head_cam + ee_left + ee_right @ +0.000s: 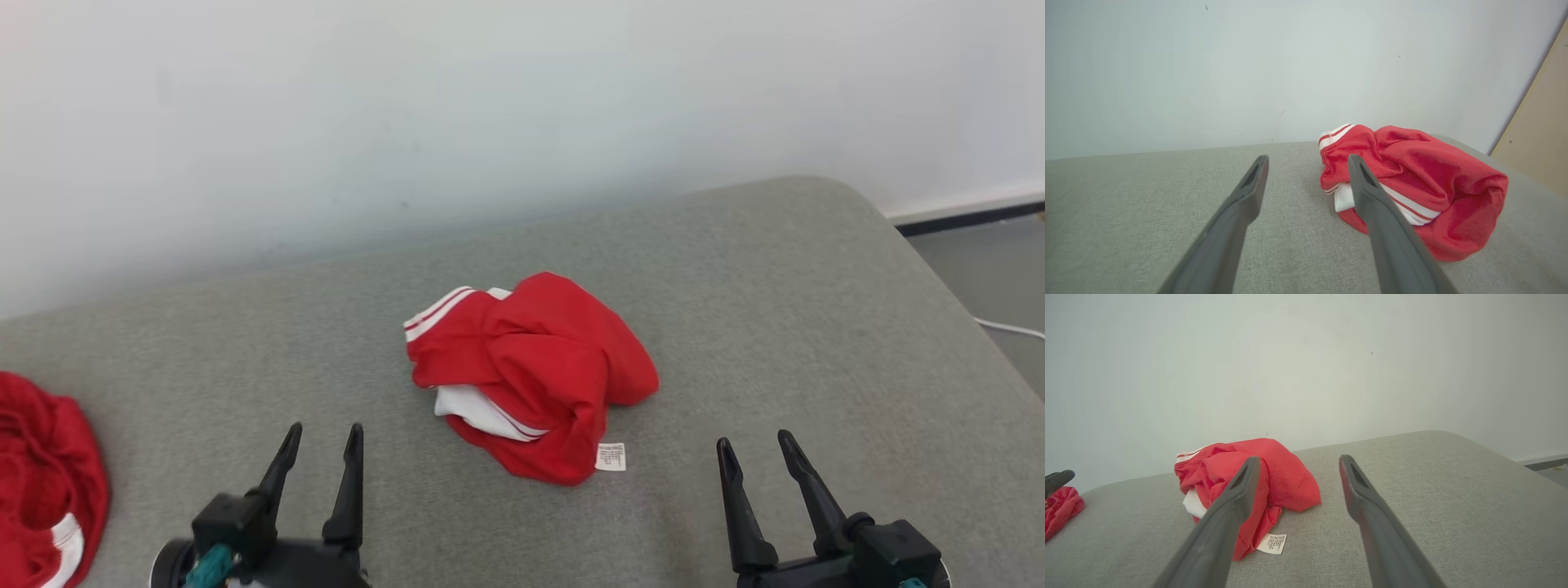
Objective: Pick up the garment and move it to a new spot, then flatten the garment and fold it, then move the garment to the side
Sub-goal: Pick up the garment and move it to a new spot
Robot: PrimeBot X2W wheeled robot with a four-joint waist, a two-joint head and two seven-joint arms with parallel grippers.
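Garment [531,376] well apart from red cloth [41,482]

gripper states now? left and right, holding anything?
Left gripper: open, holding nothing, short of the red garment.
Right gripper: open, holding nothing.

You face a plain pale wall [490,98] at 12 o'clock, behind a grey pad [816,327]. At 3 o'clock you see floor [1000,273], a dark skirting [971,219] and a white cable [1012,328].

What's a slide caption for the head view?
Crumpled red garment on grey cushion; left gripper and right gripper open and empty.
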